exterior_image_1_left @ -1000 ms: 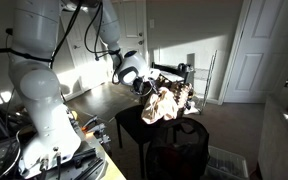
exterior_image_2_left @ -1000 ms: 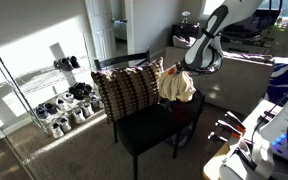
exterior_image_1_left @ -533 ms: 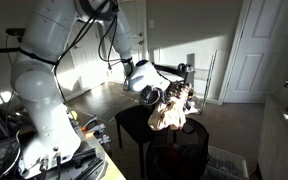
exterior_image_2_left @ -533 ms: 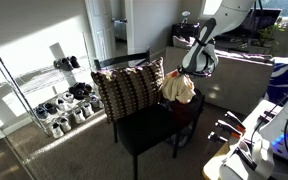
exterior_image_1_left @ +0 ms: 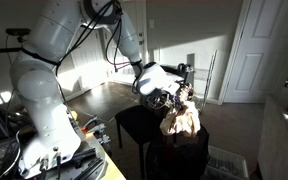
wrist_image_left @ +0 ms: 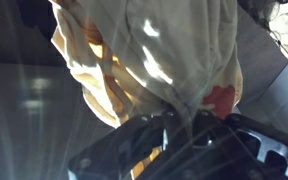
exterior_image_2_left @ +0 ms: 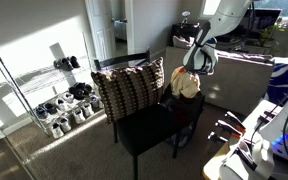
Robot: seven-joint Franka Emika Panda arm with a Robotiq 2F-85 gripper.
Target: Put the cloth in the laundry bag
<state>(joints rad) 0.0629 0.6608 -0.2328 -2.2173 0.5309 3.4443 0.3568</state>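
The cloth (exterior_image_1_left: 181, 121), cream with orange and red patches, hangs bunched from my gripper (exterior_image_1_left: 170, 99). It hangs over the dark laundry bag (exterior_image_1_left: 180, 156) that stands beside the black chair (exterior_image_1_left: 132, 124). In an exterior view the cloth (exterior_image_2_left: 187, 86) hangs below the gripper (exterior_image_2_left: 193, 68), with its lower end at the bag's mouth (exterior_image_2_left: 192, 108). In the wrist view the cloth (wrist_image_left: 154, 50) fills the upper middle of the frame and a fold is pinched between the black jaws (wrist_image_left: 166, 124). Whether the cloth touches the bag I cannot tell.
A patterned brown cushion (exterior_image_2_left: 129, 88) leans on the chair back and the chair's seat (exterior_image_2_left: 144, 127) is dark. A wire shoe rack (exterior_image_2_left: 66, 100) stands by the wall. White doors (exterior_image_1_left: 264, 50) are behind. Cables and gear (exterior_image_1_left: 54, 150) crowd the robot's base.
My gripper has carried the cloth sideways off the chair seat and lower, over the laundry bag. The cloth stays held throughout.
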